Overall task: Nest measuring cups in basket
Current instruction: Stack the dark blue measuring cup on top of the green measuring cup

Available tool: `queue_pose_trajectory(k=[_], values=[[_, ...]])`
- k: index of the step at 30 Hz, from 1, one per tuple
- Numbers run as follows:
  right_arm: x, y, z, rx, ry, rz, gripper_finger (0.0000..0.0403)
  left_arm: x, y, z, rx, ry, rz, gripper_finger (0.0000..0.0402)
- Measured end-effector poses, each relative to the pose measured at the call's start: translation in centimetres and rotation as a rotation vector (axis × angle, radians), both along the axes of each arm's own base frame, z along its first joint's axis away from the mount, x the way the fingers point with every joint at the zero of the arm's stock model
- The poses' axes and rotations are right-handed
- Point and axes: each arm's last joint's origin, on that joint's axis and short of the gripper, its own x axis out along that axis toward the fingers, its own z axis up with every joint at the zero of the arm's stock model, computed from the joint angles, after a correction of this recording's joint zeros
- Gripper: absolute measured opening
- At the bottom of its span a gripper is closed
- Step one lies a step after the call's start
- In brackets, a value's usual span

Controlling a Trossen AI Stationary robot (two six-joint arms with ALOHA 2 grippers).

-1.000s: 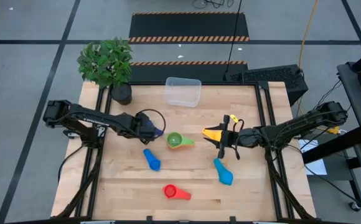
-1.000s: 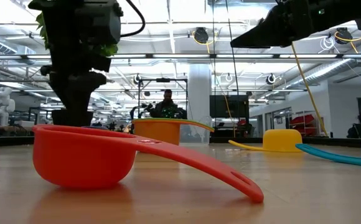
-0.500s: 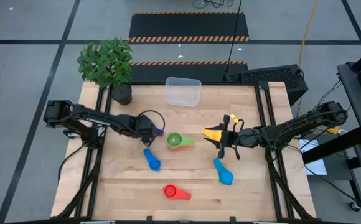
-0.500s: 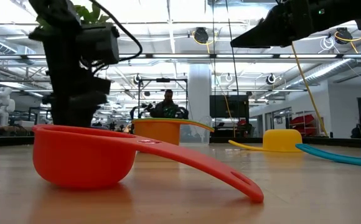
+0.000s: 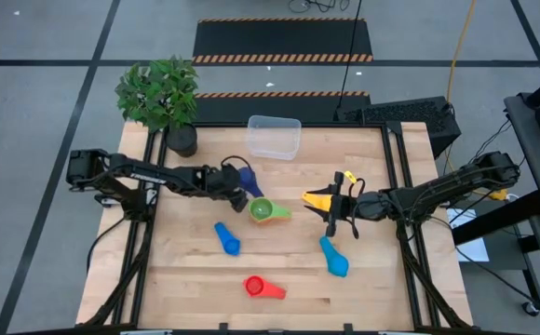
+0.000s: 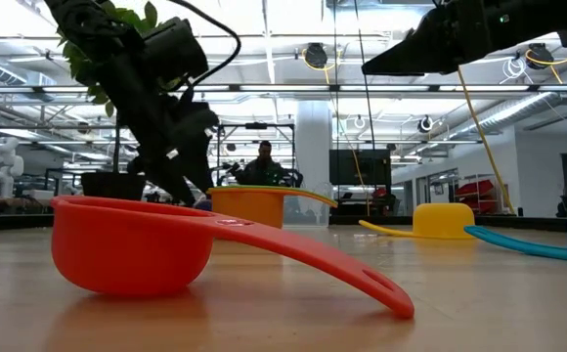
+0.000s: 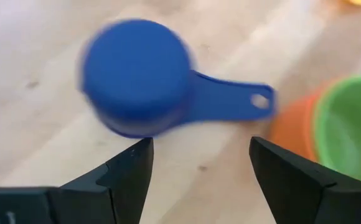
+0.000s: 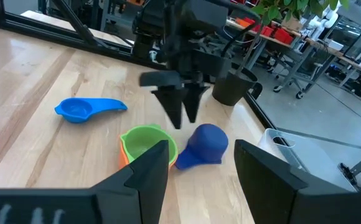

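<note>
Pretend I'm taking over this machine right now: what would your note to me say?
Left gripper: open, empty, over the dark blue cup, which lies upside down on the table beside the green cup.
Right gripper: open, empty, waiting by the yellow cup.
Basket: at the table's far edge, nothing in it.
Done: the green cup sits inside an orange cup; no cup is in the basket yet.
Left: gather the dark blue, yellow, mid-blue, light blue and red cups, nest them all, and get the stack into the basket.
</note>
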Motion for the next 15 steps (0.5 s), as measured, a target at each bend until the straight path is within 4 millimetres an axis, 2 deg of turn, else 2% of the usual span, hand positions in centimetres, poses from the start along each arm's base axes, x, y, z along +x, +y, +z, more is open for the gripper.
queue_pose_trajectory(k=[7, 15], values=[[0.0, 0.0, 0.0, 0.0, 0.0, 0.0, 0.0176, -0.5, -0.7, -0.4, -0.021, 0.07, -0.059, 0.0266], [0.0, 0.0, 0.0, 0.001, 0.0, 0.0, 0.0176, -1.1, 0.4, -1.5, 0.044, 0.18, 0.09, 0.0266]])
